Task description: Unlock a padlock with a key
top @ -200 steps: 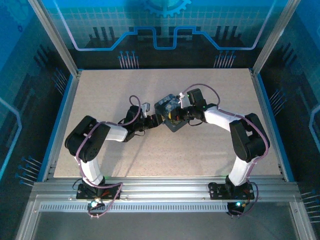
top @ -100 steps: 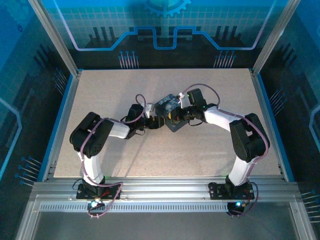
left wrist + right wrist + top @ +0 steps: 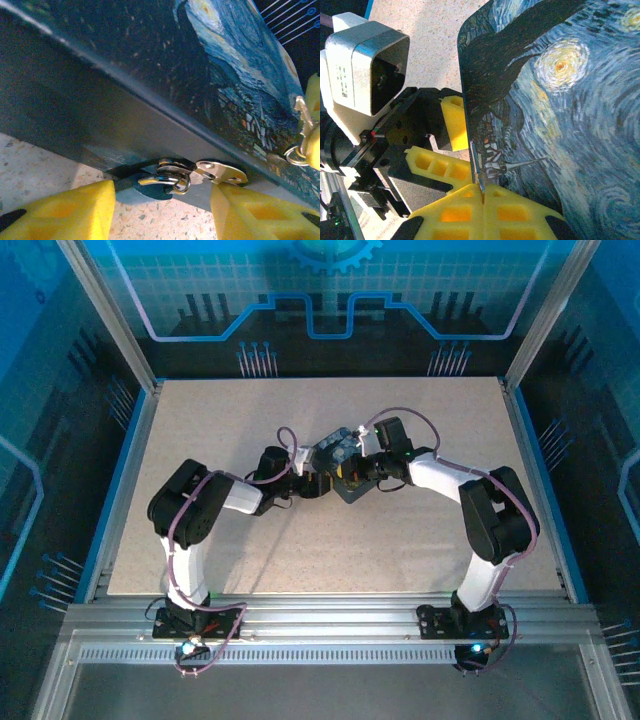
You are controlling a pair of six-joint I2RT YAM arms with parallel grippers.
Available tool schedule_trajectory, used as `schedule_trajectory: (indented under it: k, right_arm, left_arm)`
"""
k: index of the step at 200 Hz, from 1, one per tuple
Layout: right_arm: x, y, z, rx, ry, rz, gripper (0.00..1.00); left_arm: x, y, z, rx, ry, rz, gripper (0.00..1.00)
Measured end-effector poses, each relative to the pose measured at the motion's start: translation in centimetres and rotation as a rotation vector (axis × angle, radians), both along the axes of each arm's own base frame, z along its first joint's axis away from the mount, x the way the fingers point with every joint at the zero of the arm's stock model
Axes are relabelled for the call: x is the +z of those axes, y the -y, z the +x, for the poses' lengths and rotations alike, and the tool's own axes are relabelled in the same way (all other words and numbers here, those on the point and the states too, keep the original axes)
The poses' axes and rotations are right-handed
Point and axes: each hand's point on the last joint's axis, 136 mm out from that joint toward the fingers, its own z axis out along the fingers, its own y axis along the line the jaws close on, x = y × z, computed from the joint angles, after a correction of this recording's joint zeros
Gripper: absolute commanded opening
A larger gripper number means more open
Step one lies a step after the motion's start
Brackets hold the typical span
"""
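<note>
Left jaws spread beside the half-hidden padlock [image 3: 143, 193]; right jaws pinch the key [image 3: 301, 112].

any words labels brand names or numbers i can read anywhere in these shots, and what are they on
No text here is legible.
Unreadable: a few lines of small dark print on the pale side of the camera housing on the left wrist, too small and blurred to make out.
No words visible on the tin, just painted night-sky swirls.
No lettering visible on the back panel, just gear and circuit-line graphics.
</note>
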Motion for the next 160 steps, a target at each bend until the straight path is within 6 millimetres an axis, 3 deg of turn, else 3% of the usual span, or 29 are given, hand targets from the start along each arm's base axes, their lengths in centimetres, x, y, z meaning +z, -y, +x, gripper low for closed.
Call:
schedule_trajectory:
  k: [160]
  right_arm:
    - [0.0, 0.0, 0.0, 0.0, 0.001, 0.001, 0.03]
  left_arm:
    - [0.4, 1.8, -1.4, -0.007, -0.067, -0.078, 0.46]
